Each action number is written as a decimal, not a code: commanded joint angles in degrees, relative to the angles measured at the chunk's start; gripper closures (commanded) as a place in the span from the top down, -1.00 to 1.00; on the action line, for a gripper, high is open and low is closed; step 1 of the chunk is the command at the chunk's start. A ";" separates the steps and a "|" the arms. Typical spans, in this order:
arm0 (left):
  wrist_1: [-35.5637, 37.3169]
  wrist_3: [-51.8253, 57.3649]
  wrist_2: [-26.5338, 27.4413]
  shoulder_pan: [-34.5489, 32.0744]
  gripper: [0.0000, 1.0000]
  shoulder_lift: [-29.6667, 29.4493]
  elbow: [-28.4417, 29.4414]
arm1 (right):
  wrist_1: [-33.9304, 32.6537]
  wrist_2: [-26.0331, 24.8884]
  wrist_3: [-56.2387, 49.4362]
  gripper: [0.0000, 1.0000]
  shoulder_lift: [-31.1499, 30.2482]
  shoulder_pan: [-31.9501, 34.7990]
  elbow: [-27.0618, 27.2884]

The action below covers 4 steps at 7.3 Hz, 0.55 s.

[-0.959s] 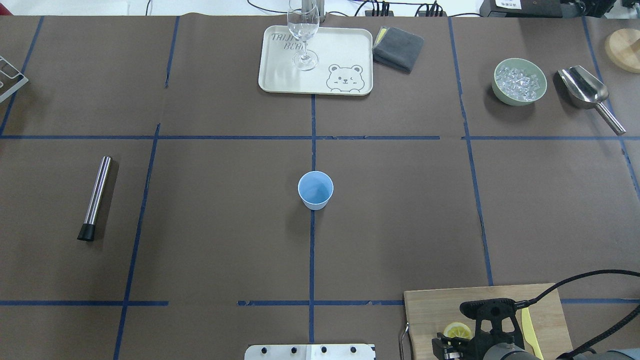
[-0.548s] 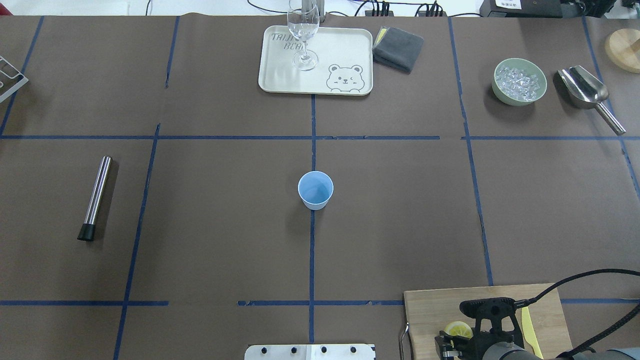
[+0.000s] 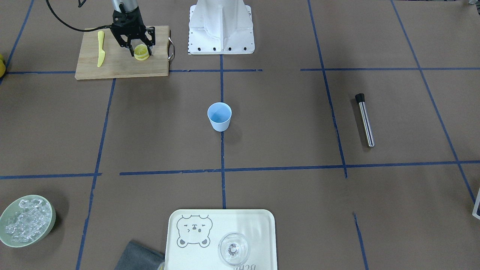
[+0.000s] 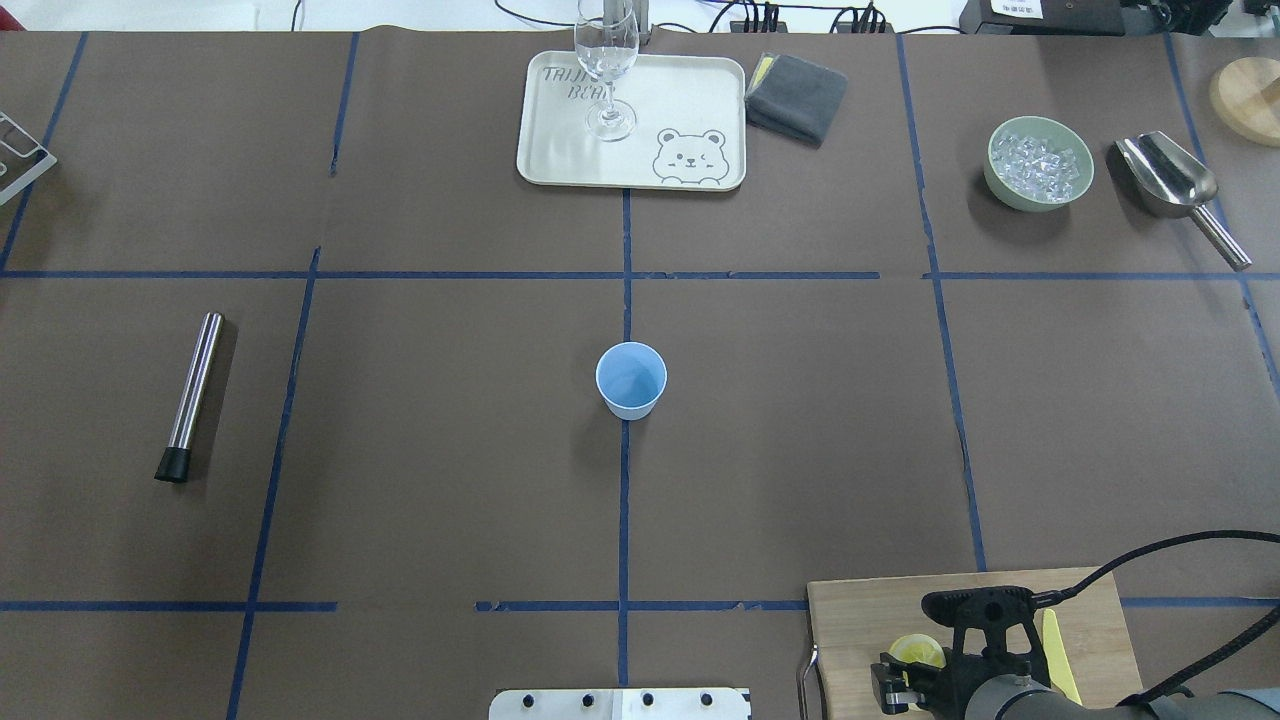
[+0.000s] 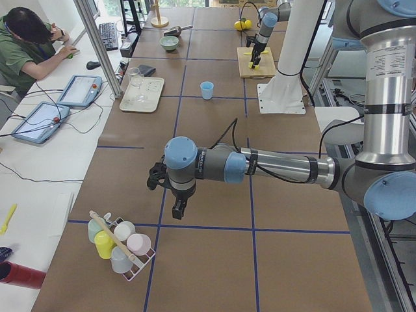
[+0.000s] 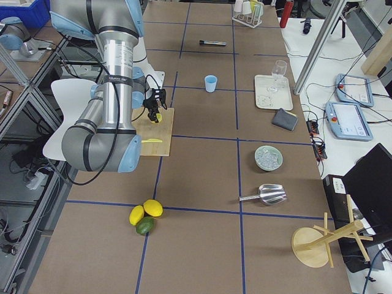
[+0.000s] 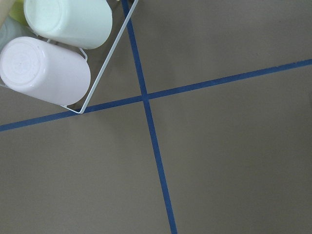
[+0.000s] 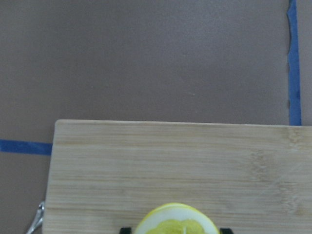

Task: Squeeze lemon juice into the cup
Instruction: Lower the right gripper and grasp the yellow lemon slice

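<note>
Right pincer (image 3: 141,51) has dropped around the lemon (image 3: 141,55) near the worktop's (image 3: 285,123) robot-side edge — pinching it now; carry to the cup (image 3: 219,117) next. Left pincer (image 5: 178,209): empty, still above the table; open or closed, cannot tell.

The cup (image 4: 631,380) stands at the middle of the table (image 4: 420,480). A tray (image 4: 560,160) with a glass (image 4: 606,70) on it lies at the far edge's middle, a cloth (image 4: 797,96) just right. Bowl (image 4: 1039,163) and scoop (image 4: 1170,180) sit near the far right corner. By the near right corner, a board (image 4: 860,610) bears a knife (image 4: 1058,650), the lemon (image 4: 915,650) to its left.
</note>
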 commanded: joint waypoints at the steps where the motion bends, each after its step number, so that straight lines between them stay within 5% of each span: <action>1: 0.00 0.00 0.00 -0.06 1.00 0.04 -0.03 | -0.09 0.01 -0.01 -0.60 -0.33 1.72 0.93; 4: 0.00 0.00 0.00 -0.06 1.00 0.04 -0.03 | -0.26 0.09 -0.02 -0.58 -0.51 3.48 2.60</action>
